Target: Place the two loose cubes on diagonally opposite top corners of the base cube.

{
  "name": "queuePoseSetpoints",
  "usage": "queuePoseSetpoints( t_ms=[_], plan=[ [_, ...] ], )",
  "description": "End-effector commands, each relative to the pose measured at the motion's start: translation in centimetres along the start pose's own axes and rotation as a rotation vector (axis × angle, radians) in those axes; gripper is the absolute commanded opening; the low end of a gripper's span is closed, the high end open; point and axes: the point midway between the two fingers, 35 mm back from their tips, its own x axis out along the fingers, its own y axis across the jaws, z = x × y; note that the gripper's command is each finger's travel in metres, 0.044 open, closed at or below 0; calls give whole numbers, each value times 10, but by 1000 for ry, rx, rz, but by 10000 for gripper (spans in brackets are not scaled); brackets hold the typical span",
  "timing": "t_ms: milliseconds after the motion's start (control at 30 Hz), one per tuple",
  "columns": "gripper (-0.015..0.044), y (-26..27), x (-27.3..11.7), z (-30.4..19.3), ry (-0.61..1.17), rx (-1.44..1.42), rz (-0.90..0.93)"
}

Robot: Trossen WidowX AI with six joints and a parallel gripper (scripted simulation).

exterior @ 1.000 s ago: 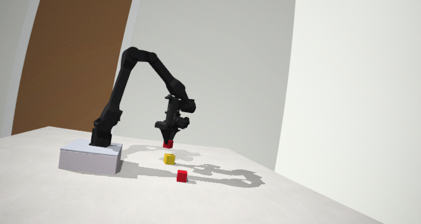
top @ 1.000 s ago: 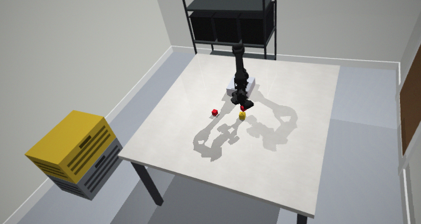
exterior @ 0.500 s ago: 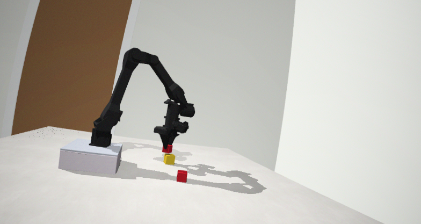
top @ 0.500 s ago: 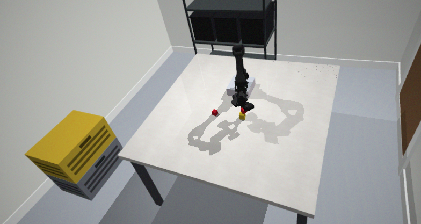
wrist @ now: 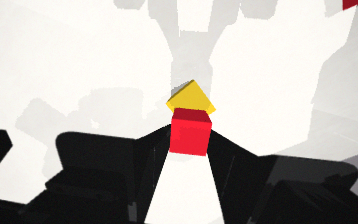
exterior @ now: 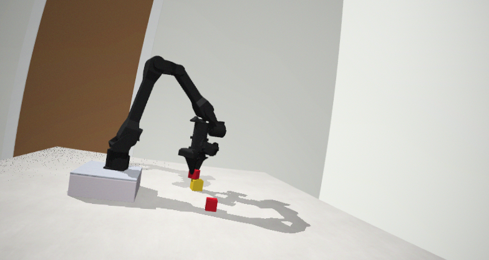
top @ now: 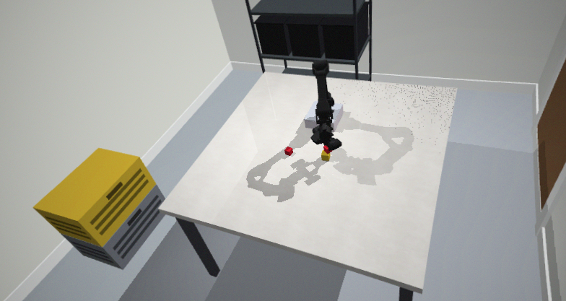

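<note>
My gripper [top: 328, 146] [exterior: 194, 171] [wrist: 189, 130] points down and is shut on a red cube [top: 326, 149] [exterior: 196, 174] [wrist: 190, 137]. The yellow base cube [top: 325, 156] [exterior: 196, 185] [wrist: 192, 98] stands on the table below it. The held cube is at or just above the yellow cube's top, shifted to one side; I cannot tell whether they touch. In the wrist view it hides part of the yellow cube. The other red cube [top: 289, 151] [exterior: 211, 204] lies on the table, apart from the yellow cube; its edge shows at the wrist view's top right [wrist: 352, 4].
The arm stands on a pale block [top: 312, 121] [exterior: 101, 187] on the table [top: 356, 227] [exterior: 136, 231]. Shadows of the arm fall around the cubes. A dark shelf [top: 312, 1] stands behind the table, and a yellow and grey cabinet [top: 86, 188] stands beside it.
</note>
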Motion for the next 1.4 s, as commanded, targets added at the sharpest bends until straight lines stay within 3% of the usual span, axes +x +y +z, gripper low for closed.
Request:
queuePoseSetpoints(
  t_ms=[0,233,367,1167,1233,1367],
  plan=[
    [105,0,1,0,0,-4,1],
    [105,0,1,0,0,-4,1],
    [205,0,1,0,0,-4,1],
    [205,0,-30,0,0,0,0],
    [258,-1,-28,3,1,-26,-1],
    [265,-8,-31,18,0,-176,1]
  ],
)
